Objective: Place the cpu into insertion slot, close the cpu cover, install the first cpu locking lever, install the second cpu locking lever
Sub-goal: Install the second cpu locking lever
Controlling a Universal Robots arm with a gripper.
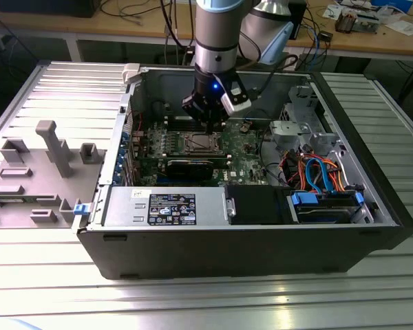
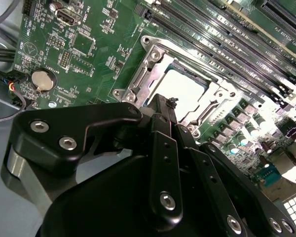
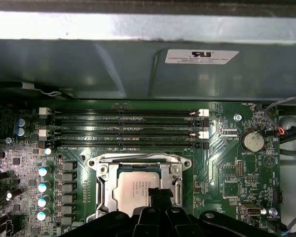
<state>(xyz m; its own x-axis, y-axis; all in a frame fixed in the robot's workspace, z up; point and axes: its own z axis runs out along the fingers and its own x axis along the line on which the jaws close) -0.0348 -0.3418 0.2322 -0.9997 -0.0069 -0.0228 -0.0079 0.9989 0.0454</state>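
Note:
The cpu [image 3: 133,190] [image 2: 185,91] lies flat in the insertion slot [image 3: 104,170] of the green motherboard [image 3: 227,168], its silver top showing. The cpu cover [image 3: 175,173] [image 2: 148,69] lies down around it, framing the chip through its window. My gripper [image 3: 160,193] [image 2: 170,103] is shut with its black tips together, just over the edge of the chip and cover, holding nothing that I can see. In the exterior view the gripper [image 1: 210,126] hangs right above the socket [image 1: 198,143] inside the open computer case. I cannot make out how the locking levers stand.
Long black memory slots [image 3: 123,128] run beside the socket, under the grey case wall [image 3: 138,64]. A coin battery [image 3: 251,141] sits on the board. A power supply [image 1: 162,206], a black card [image 1: 189,165] and a drive bay with blue and orange cables [image 1: 323,179] fill the case.

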